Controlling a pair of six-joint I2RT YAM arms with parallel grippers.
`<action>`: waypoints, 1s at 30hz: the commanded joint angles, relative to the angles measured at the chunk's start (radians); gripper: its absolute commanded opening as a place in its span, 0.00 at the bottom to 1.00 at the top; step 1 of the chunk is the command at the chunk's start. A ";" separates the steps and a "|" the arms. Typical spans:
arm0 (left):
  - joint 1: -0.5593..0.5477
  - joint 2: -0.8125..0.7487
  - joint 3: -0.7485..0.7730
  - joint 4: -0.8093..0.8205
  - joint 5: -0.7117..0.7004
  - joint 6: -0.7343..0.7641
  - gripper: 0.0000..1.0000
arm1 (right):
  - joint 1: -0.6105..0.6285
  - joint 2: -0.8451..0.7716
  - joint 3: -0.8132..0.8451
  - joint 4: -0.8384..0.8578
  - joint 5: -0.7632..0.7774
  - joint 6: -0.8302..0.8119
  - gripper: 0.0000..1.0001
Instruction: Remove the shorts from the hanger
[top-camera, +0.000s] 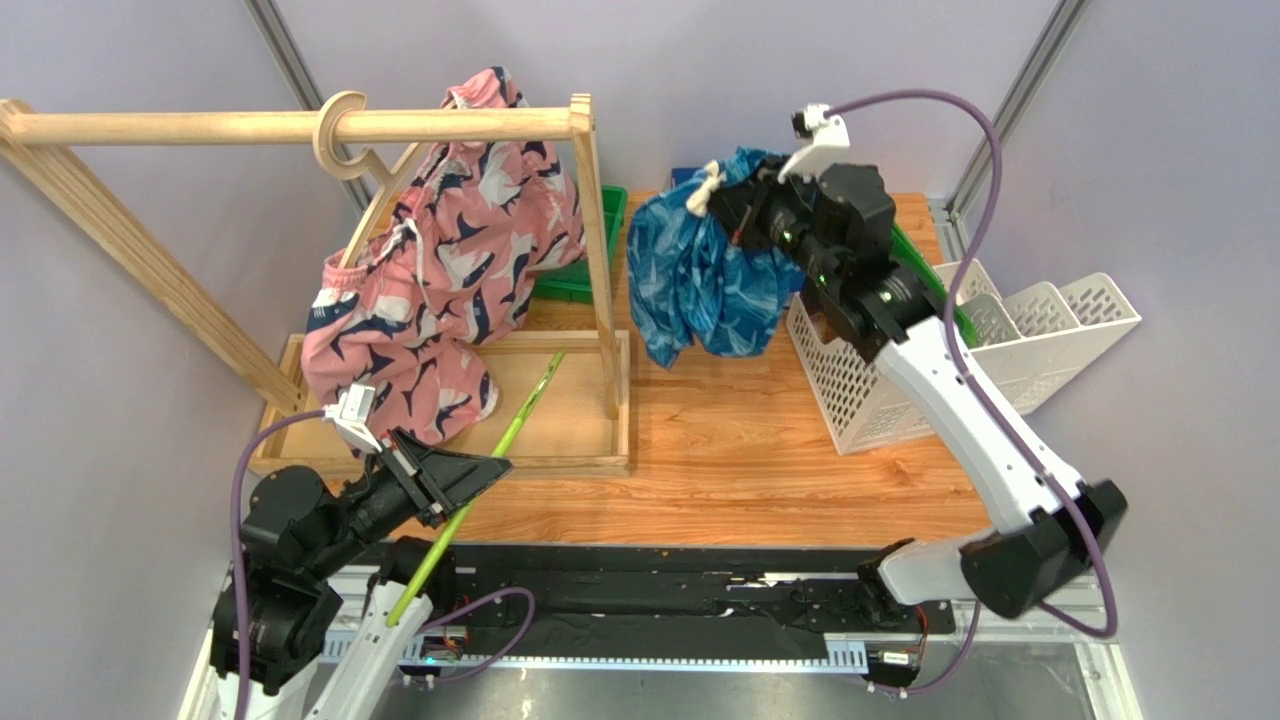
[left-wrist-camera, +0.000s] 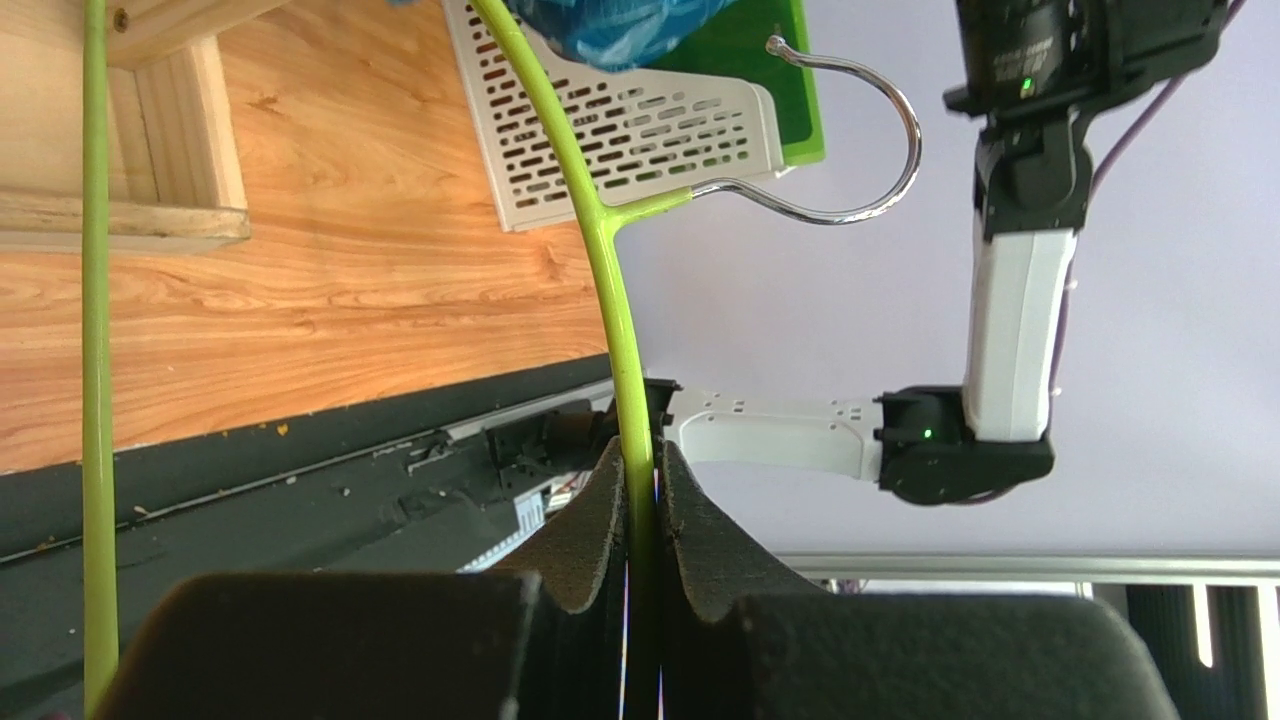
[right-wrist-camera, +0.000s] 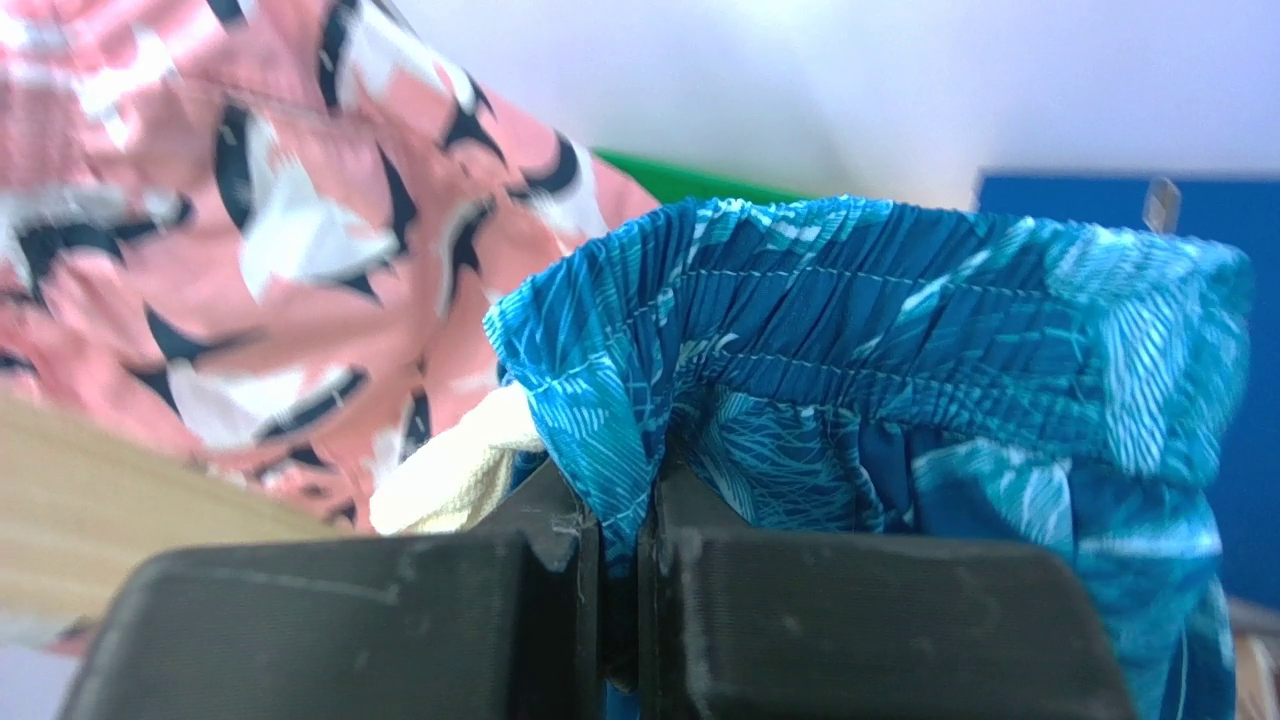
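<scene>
The wooden table (top-camera: 721, 450) fills the middle of the top view. On its left part stands a wooden clothes rack (top-camera: 181, 128), with its rail across the upper left of the frame and its base frame lying on the table.

The pink shorts (top-camera: 436, 285), with dark-blue and white shapes, hang in the upper left on a wooden hanger (top-camera: 343, 135) that is hooked over the rail. The blue-teal shorts (top-camera: 699, 285) are in the upper centre, just right of the rack post and beside a white perforated basket (top-camera: 1022, 345) in the right part of the frame. They are on no hanger. The right gripper (top-camera: 736, 203) holds them up by the gathered waistband; in the right wrist view its jaws are pressed together on the cloth. Whether the hem touches the table, I cannot tell.

A thin green hanger (top-camera: 526, 408), bare, slants across the lower left. The left gripper (top-camera: 451, 480) is clamped on its arm, just below its metal hook (left-wrist-camera: 872, 165).
</scene>
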 joint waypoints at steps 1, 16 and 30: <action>0.005 -0.011 0.027 0.015 -0.019 0.047 0.00 | -0.024 0.124 0.158 0.211 -0.107 0.045 0.00; 0.005 -0.048 0.042 -0.045 -0.110 0.088 0.00 | 0.019 1.065 0.999 0.697 -0.238 0.252 0.00; 0.005 -0.041 0.025 -0.062 -0.128 0.097 0.00 | 0.139 1.436 1.134 0.618 0.143 0.203 0.00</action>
